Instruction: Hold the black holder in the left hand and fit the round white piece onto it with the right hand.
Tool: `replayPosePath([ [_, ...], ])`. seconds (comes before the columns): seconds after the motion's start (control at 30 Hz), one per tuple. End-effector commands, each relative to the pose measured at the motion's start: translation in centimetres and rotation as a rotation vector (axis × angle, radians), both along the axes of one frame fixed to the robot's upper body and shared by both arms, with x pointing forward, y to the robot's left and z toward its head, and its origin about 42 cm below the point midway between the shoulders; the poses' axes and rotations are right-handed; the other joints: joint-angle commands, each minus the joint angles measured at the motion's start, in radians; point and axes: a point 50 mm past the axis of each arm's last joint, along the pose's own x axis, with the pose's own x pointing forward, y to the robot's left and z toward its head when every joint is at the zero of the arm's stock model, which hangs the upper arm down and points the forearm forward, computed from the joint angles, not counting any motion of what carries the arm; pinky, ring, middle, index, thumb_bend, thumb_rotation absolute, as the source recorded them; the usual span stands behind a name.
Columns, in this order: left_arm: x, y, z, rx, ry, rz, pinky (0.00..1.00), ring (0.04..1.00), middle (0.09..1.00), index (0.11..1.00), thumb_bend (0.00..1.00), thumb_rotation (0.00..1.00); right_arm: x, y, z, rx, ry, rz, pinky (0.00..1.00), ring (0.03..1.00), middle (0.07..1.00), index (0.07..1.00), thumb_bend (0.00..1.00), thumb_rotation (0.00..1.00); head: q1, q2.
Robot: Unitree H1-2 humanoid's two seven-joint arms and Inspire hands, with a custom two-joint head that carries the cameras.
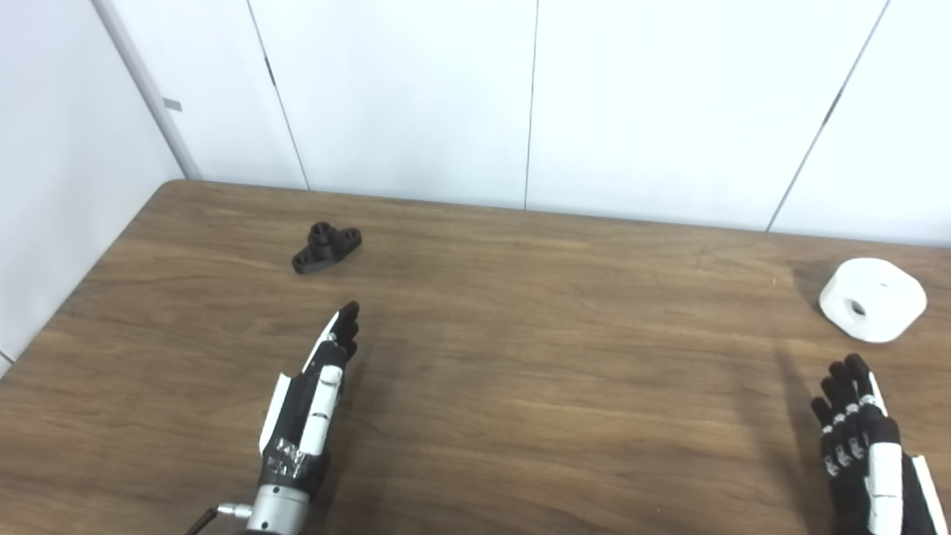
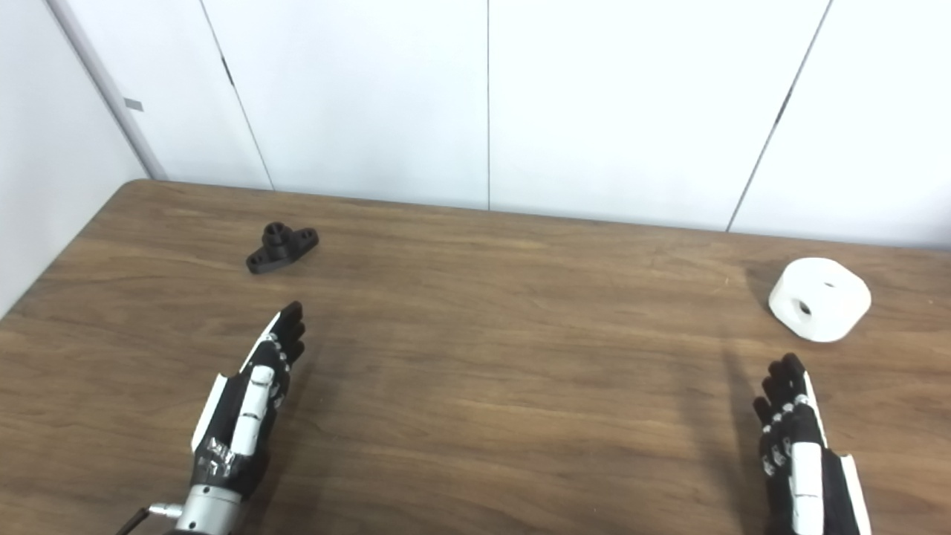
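The holder [image 1: 325,247] lies on the table [image 1: 520,357] at far left, near the rear edge. The round piece [image 1: 872,299] lies at far right, well apart from it. The left hand [image 1: 312,401] sits before the holder, nearer the front edge. The right hand [image 1: 865,446] sits directly before the round piece.

black holder [image 1: 326,248]: 1
round white piece [image 1: 873,299]: 1
hands: 2, left hand [image 1: 308,405] and right hand [image 1: 865,453]
table [image 1: 565,371]: 1
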Motion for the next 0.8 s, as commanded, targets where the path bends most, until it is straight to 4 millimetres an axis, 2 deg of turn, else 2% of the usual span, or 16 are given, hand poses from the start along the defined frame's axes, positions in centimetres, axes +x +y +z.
replayPosePath([
  [0.0, -2.3, 0.1, -1.1, -0.002, 0.032, 0.018, 1.00, 0.995, 0.990, 0.972, 0.52, 0.88, -1.9, -0.8, -1.0, -0.030, 0.014, 0.000, 1.00, 1.000, 0.991, 0.969, 0.55, 0.91, 0.001, -0.003],
  [0.13, -2.3, 0.0, -1.5, 0.003, 0.030, 0.025, 1.00, 0.991, 0.985, 0.966, 0.58, 0.88, -1.7, -0.9, -1.4, -0.027, 0.008, -0.007, 1.00, 0.999, 0.981, 0.961, 0.56, 0.87, 0.004, -0.021],
  [0.27, -2.1, -0.2, -1.6, -0.005, 0.036, 0.029, 1.00, 0.996, 0.985, 0.965, 0.56, 0.85, -1.6, -0.9, -1.6, -0.024, 0.004, -0.001, 1.00, 1.000, 0.981, 0.961, 0.55, 0.86, 0.006, -0.039],
  [0.43, -2.2, -0.4, -1.5, 0.016, 0.041, 0.035, 1.00, 0.996, 0.986, 0.979, 0.53, 0.82, -1.5, -1.1, -1.8, -0.025, 0.007, 0.000, 1.00, 0.997, 0.975, 0.953, 0.57, 0.86, -0.005, -0.037],
  [0.5, -2.2, -0.5, -1.5, 0.041, 0.047, 0.045, 1.00, 0.994, 0.982, 0.976, 0.50, 0.76, -1.4, -1.2, -1.8, -0.025, 0.004, -0.005, 1.00, 0.997, 0.975, 0.951, 0.58, 0.86, -0.009, -0.034],
  [0.57, -2.2, -0.6, -1.4, 0.063, 0.050, 0.051, 1.00, 0.993, 0.980, 0.973, 0.47, 0.63, -1.4, -1.2, -1.8, -0.027, -0.003, -0.009, 1.00, 0.993, 0.974, 0.949, 0.58, 0.86, -0.013, -0.034],
  [0.63, -2.3, -0.7, -1.3, 0.108, 0.053, 0.059, 1.00, 0.992, 0.977, 0.972, 0.46, 0.56, -1.4, -1.3, -1.9, -0.026, -0.004, -0.011, 1.00, 0.993, 0.972, 0.949, 0.57, 0.86, -0.019, -0.031],
  [0.77, -2.1, -1.0, -0.1, 0.183, 0.058, 0.110, 0.99, 0.968, 0.948, 0.949, 0.57, 0.51, -1.3, -1.4, -1.9, -0.020, 0.004, -0.014, 1.00, 1.000, 0.975, 0.954, 0.55, 0.86, -0.026, -0.029],
])
